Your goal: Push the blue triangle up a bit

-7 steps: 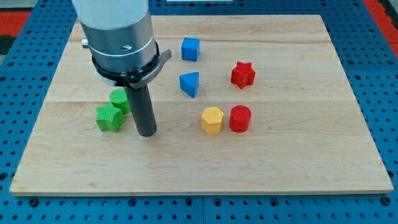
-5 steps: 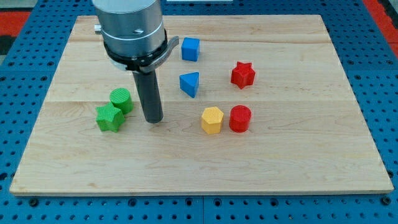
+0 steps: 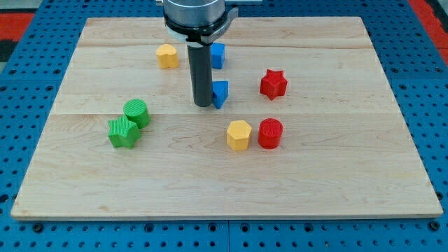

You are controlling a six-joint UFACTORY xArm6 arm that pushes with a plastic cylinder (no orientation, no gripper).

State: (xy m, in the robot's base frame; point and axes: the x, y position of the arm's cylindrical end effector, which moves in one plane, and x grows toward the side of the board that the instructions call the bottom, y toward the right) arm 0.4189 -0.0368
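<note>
The blue triangle (image 3: 221, 93) lies near the middle of the wooden board (image 3: 336, 154), partly hidden behind my rod. My tip (image 3: 203, 105) rests on the board right at the triangle's left side, touching or almost touching it. A blue cube (image 3: 218, 54) sits above the triangle, also partly hidden by the rod.
A yellow block (image 3: 166, 55) lies at the upper left of the rod. A red star (image 3: 273, 84) is right of the triangle. A yellow hexagon (image 3: 239, 135) and a red cylinder (image 3: 270, 133) lie below it. A green cylinder (image 3: 136, 112) and a green star (image 3: 122, 132) sit at left.
My tip has moved right and up, from beside the green blocks to the blue triangle's left side. The yellow block at the top has come into sight from behind the arm.
</note>
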